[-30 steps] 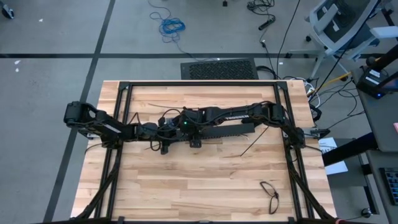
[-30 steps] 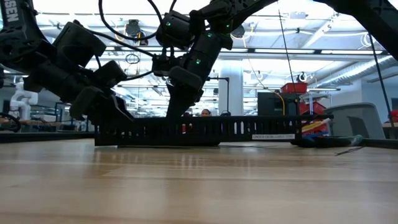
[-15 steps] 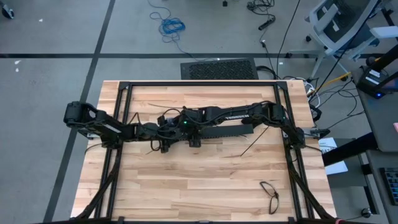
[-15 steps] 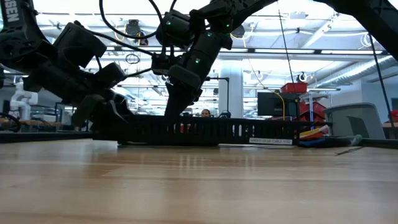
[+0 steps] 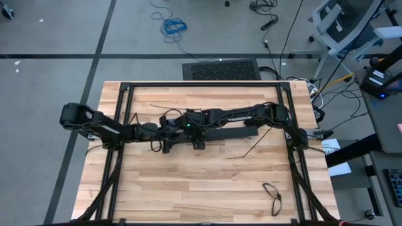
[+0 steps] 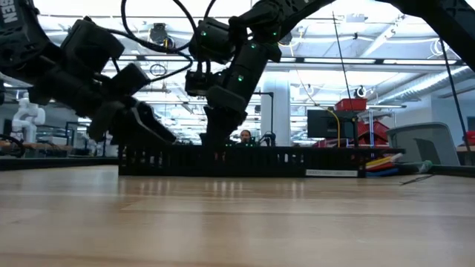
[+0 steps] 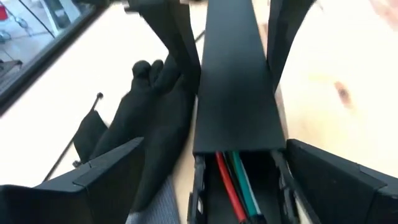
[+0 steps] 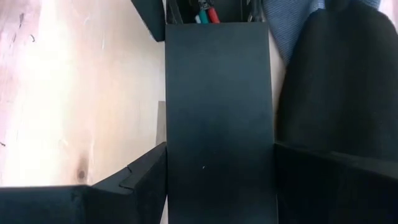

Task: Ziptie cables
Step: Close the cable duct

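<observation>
- High view: desk (image 5: 207, 182) of pale wood; both arms meet at frame centre over a long black slotted bar (image 5: 233, 133). Left hand (image 5: 164, 134) at the bar's left end, right hand (image 5: 196, 133) just beside it. Thin black strip (image 5: 254, 147) right of centre; small dark loop (image 5: 272, 193) lower right.
- Low view: bar (image 6: 237, 160) lies flat across mid-frame; coloured cables (image 6: 380, 161) poke from its right end.
- Left wrist view: left hand (image 7: 233, 177) spread wide, straddling the bar's lid (image 7: 233, 93) without gripping it; red, green and white cables (image 7: 235, 180) lie inside the channel, below the lid's edge.
- Right wrist view: right hand (image 8: 219, 180) closed on the lid (image 8: 217, 112), fingers against both sides; cable ends (image 8: 206, 11) at upper centre.
- Handling, judged: cables light, limp, springy; take hold where they emerge bunched.
</observation>
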Motion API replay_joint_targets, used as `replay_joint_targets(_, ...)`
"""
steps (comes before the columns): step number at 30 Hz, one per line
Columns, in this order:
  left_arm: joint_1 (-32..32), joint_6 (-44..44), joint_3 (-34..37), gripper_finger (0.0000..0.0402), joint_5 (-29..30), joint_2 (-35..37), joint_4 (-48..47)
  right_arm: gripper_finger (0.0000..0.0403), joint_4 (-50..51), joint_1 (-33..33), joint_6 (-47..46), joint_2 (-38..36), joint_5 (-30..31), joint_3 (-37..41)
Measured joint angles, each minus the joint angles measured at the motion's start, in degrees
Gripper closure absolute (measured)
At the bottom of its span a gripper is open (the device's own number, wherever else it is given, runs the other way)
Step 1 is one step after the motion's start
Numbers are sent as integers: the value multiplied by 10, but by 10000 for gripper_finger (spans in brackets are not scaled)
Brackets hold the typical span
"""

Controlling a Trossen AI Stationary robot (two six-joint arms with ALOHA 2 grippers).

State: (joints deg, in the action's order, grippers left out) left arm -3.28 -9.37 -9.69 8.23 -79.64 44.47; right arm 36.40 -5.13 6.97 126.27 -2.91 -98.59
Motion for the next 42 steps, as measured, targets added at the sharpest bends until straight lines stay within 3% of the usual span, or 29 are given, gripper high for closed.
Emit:
replay_joint_targets(8,41,14,0,22,-18,32,-15,160,-3,0,-4,0,-1,4)
replay_joint_targets(13,63,46,0,22,-23,32,-82,160,-4,0,-4,0,0,5)
replay_joint_targets(17,56,46,0,22,1,32,-84,160,-12,0,-5,0,3,5)
replay_joint_targets(23,41,77,0,22,-8,37,-84,160,-13,-1,-11,1,5,5)
replay_joint_targets(28,40,80,0,22,-19,87,-94,160,-12,0,-13,1,0,6)
replay_joint_targets(33,32,60,0,22,1,148,-179,160,-12,0,-12,1,0,6)
replay_joint_targets(37,17,55,9,22,-37,162,-240,160,-15,0,-13,2,0,6)
replay_joint_targets(42,-9,40,18,22,-72,156,-195,160,-18,0,-14,2,-1,6)
